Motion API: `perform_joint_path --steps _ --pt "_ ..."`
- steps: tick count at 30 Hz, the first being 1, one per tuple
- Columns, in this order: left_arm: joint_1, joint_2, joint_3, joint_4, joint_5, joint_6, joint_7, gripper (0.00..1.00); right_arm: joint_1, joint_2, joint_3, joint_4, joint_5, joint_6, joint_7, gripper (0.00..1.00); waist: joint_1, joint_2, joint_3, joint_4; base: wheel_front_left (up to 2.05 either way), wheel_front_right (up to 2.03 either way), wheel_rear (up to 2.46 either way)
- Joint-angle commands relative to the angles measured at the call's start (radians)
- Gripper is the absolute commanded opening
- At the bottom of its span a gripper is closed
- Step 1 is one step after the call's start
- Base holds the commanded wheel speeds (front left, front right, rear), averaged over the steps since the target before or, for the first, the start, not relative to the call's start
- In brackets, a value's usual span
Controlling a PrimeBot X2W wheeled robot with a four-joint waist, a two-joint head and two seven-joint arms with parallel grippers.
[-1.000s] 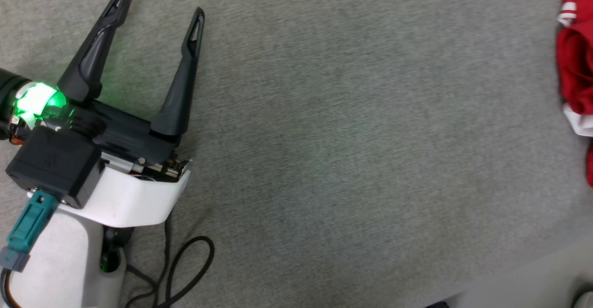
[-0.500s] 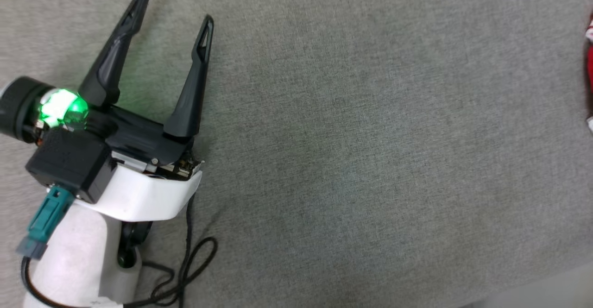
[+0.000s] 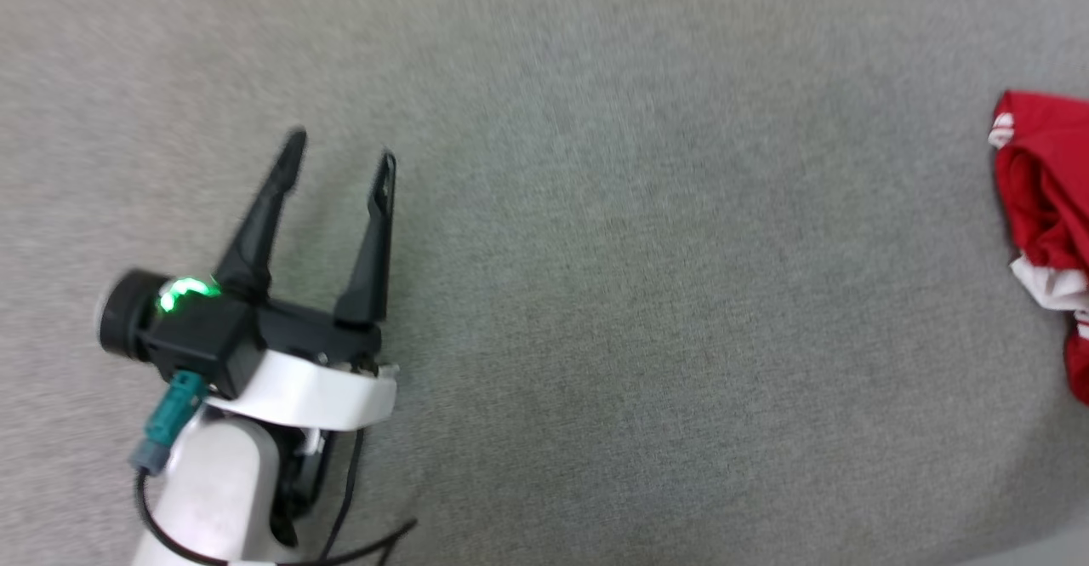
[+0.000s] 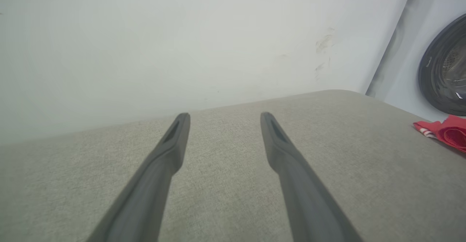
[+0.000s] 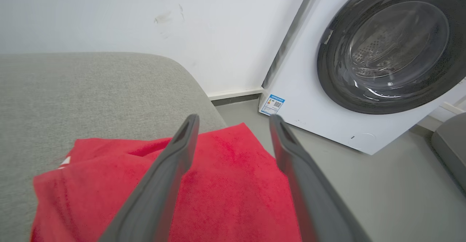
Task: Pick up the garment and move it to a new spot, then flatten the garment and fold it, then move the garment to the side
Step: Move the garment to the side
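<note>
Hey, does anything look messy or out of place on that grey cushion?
Yes: the red shirt with white striped trim lies folded into a loose bundle at the grey fabric cushion's right edge, not flat. The white wall behind also has dark scuff marks.

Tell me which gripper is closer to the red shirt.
Right. The right gripper hangs open directly over the red shirt; the left gripper, also open, is far across the grey cushion from it.

Our left tool (image 3: 341, 145) sits over the cushion's (image 3: 638, 294) left part, with the shirt (image 3: 1042, 200) well apart at its right edge. Our right tool (image 5: 233, 116) is above the shirt. The washer (image 5: 364, 71) stands on the floor (image 5: 382, 191) beyond, wall (image 4: 182, 34) behind.
</note>
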Motion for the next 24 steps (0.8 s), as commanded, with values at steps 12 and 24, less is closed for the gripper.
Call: perform_joint_path --steps 12,24 --pt "0.128 -0.055 0.021 0.153 -0.037 0.027 -0.023 1.0 0.299 0.225 0.133 -0.334 0.054 -0.001 0.093 1.0 0.0001 0.0 -0.245 0.101 0.0 0.0 0.0" --pt "0.226 -0.095 0.106 0.226 -0.028 0.037 -0.024 1.0 0.556 0.247 0.319 -0.596 0.195 -0.001 0.215 1.0 0.0001 0.0 -0.394 0.203 0.0 0.0 0.0"
